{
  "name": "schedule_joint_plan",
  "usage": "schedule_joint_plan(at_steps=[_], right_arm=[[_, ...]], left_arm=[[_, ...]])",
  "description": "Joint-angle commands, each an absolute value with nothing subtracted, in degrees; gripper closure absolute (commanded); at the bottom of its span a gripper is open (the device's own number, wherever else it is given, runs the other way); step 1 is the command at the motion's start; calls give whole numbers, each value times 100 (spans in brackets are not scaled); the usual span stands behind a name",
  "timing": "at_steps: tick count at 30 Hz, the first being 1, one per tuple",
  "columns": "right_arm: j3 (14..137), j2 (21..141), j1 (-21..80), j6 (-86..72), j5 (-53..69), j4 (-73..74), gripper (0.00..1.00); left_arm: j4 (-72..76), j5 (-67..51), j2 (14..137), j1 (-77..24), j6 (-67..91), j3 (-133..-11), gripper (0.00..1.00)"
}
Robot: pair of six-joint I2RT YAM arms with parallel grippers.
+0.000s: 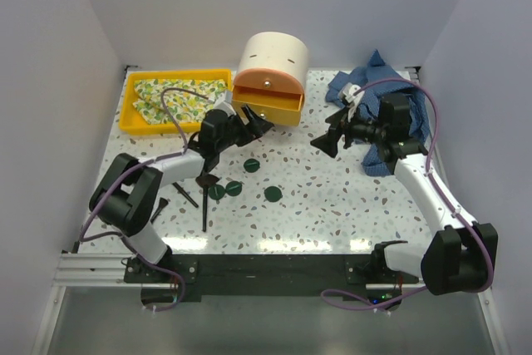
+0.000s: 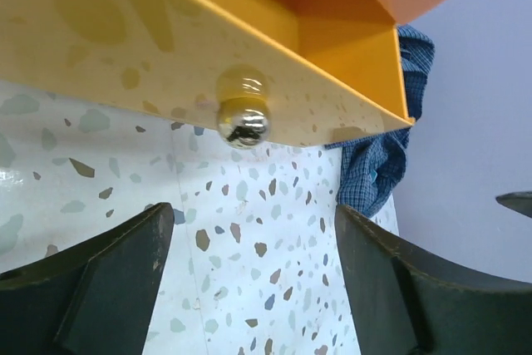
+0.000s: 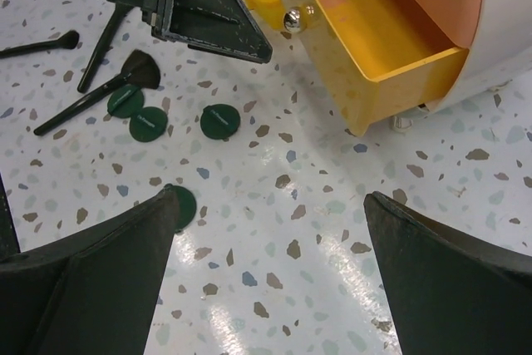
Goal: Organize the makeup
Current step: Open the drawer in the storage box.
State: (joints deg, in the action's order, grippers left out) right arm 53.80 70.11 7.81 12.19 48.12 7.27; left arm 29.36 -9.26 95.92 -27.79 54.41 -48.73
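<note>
Black fingers [image 3: 100,280] of the right gripper [image 3: 270,205] fill the near edge of its wrist view, spread wide with speckled table [image 3: 274,164] and part of a dark green disc between them.

Just beyond lies the makeup. Four dark green discs [image 3: 220,120] sit loose on the table, two of them touching beside the fan-headed brush [image 3: 91,100]. Thinner brushes [image 1: 184,195] lie scattered in front of the left arm. I cannot make out any palettes. Behind these, the yellow drawer [image 3: 366,39] of the round organizer [image 1: 274,56] stands pulled out.

The step in hand looks like the turn from opening the drawer to the first pick. To do it well, the left arm should back straight off the drawer front so nothing nudges it shut. The discs are flat and likely to skid, so the jaws should come down upright astride one and pinch its rim. It should be let go well inside the drawer, not at its lip.

On the left gripper [image 2: 253,222] the jaws stand wide apart just in front of the chrome knob [image 2: 243,118], clear of it and empty. The right gripper is also open and empty, hovering near the blue cloth [image 1: 378,68].
</note>
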Motion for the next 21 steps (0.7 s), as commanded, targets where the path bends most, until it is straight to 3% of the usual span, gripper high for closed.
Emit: schedule_joint_plan(at_steps=[1,10,17,21], right_arm=[[5238,6961,756,1678,5422,703,1],[5097,7154,852,2399,6390,1001,2],[5361,7418,1520,3303,5512,1774,8],[5502,7585,1985,3612,4958,2143,11]], left_arm=[[2989,-1196,8992,-2786,4765,-4782,15],[742,-360,7305,-2699,2963,-4641,0],[-754,-1010,6286,-1970,2120,-4667,0],[-1554,-609,5863,-1837,1364,-4843,0]])
